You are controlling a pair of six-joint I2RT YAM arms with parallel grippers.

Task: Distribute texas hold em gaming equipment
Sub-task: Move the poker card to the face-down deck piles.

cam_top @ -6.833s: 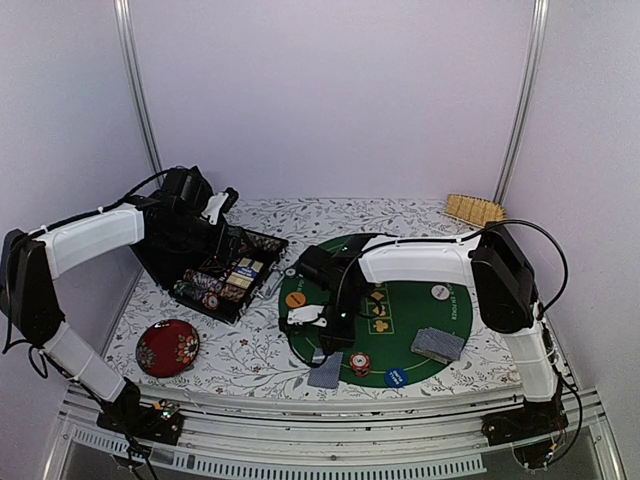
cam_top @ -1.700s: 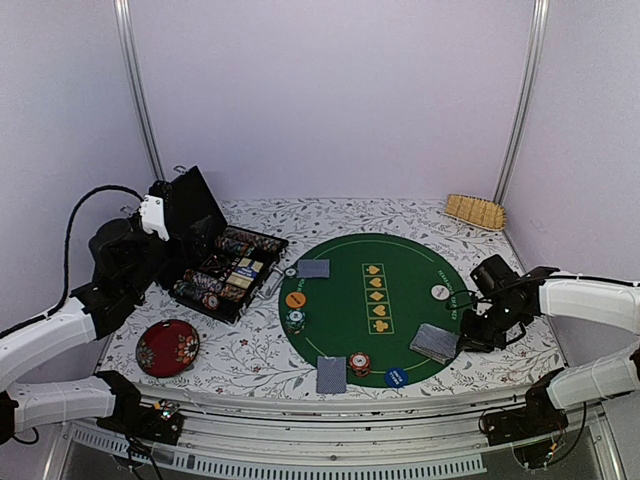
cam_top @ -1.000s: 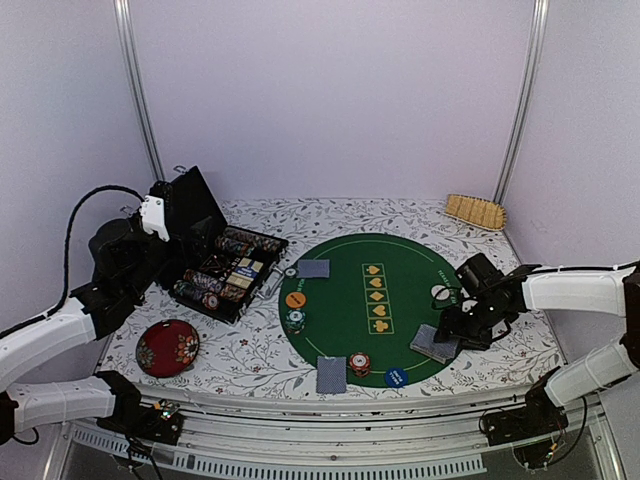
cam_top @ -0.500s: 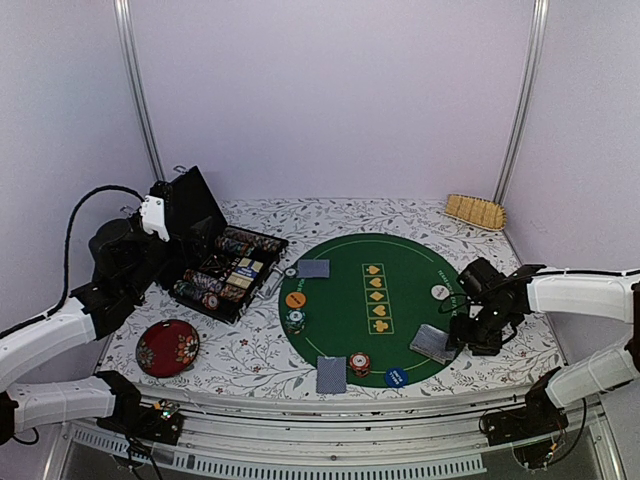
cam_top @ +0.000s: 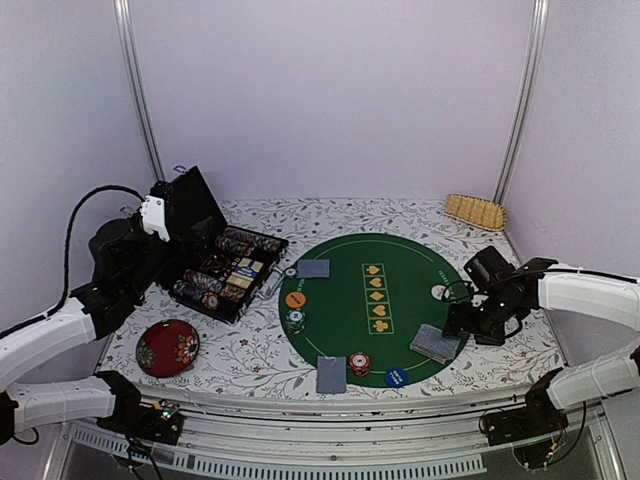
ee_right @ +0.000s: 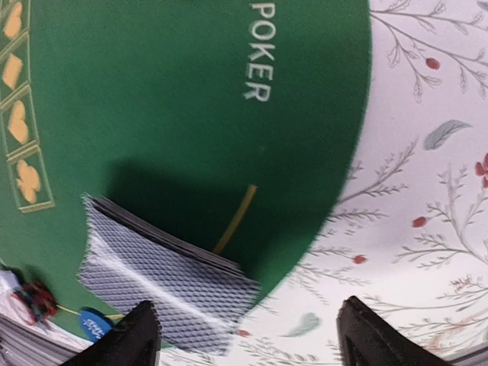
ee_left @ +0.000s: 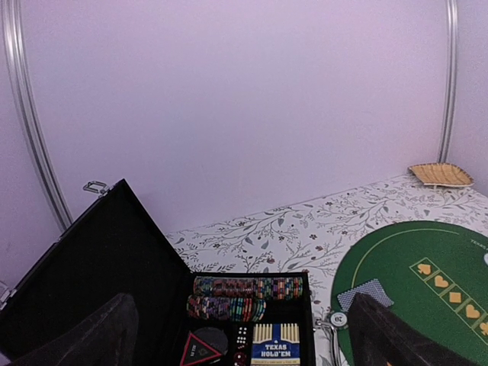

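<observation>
my right claw (ee_right: pixel 248 324) hovered spread and empty at the green mat's (cam_top: pixel 400 270) right edge, beside the card deck (ee_right: pixel 164 286) lying there. my left claw (ee_left: pixel 236 332) gaped empty, well left of the mat.

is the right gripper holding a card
No, the right gripper is open and empty, with the card deck lying on the green mat beneath it.

The right gripper (cam_top: pixel 460 322), stretched across the green mat (cam_top: pixel 340 300) 6.8 s ago, has pulled back to hover beside the card deck (cam_top: pixel 437 343); the left arm (cam_top: pixel 60 325) has withdrawn from the chip case (cam_top: pixel 225 270).
</observation>
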